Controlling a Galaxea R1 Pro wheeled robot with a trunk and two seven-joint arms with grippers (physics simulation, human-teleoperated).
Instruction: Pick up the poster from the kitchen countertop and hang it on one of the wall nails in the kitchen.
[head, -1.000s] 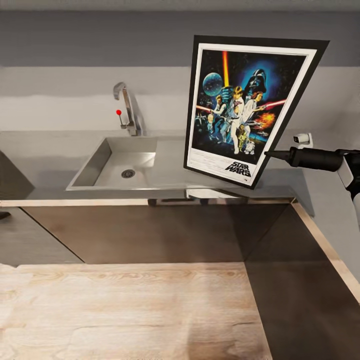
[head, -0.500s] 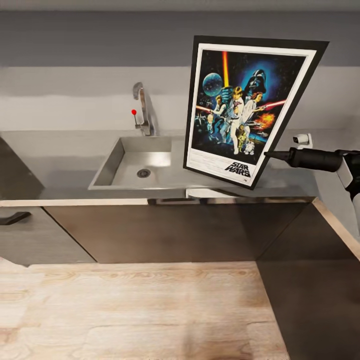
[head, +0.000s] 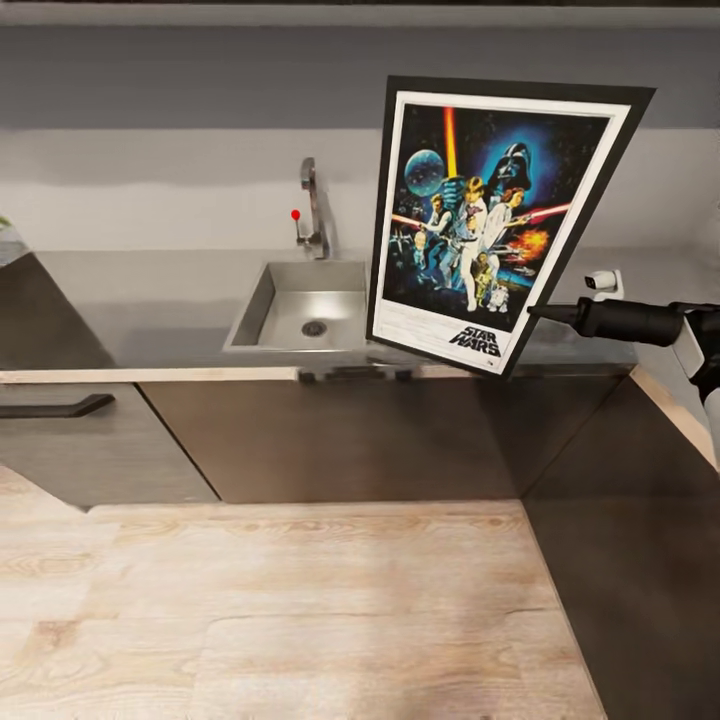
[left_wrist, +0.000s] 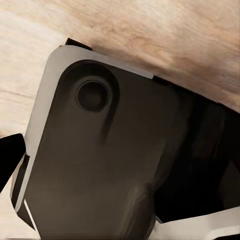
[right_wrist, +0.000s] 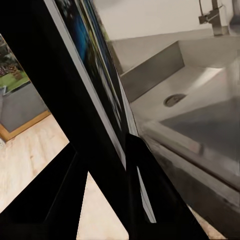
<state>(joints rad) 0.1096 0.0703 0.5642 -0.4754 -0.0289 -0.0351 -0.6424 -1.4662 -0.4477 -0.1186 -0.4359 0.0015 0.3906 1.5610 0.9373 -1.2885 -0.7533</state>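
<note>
The right tool (head: 536, 311) was clenched on the poster (head: 495, 220), gripping its black frame at the lower right edge, near the bottom corner. The poster hung clear of the worktop (head: 150, 320), lifted above its front edge and just right of the sink (head: 300, 318), and it was tilted, its top leaning to the right while the bottom corner dipped below the line of the worktop's front edge. Its printed face was turned toward the head camera, showing the white border and the dark blue artwork.

In the right wrist view, the frame of the poster (right_wrist: 75, 100) ran steeply across the picture between the two dark fingers (right_wrist: 150, 200) of the tool, with the steel basin and drain (right_wrist: 175, 100) of the sink beyond it.

The tap (head: 312, 208) with its red knob (head: 295, 214) stood behind the sink at the worktop's back edge. Dark cabinet fronts (head: 330, 440) ran beneath the worktop, one with a black handle (head: 55, 406) at the left, and pale wooden floor (head: 300, 610) lay in front of them.

The left wrist view showed a dark rounded body (left_wrist: 100, 165) of the robot over the wooden floor; whether the left tool was released or clenched could not be told.
</note>
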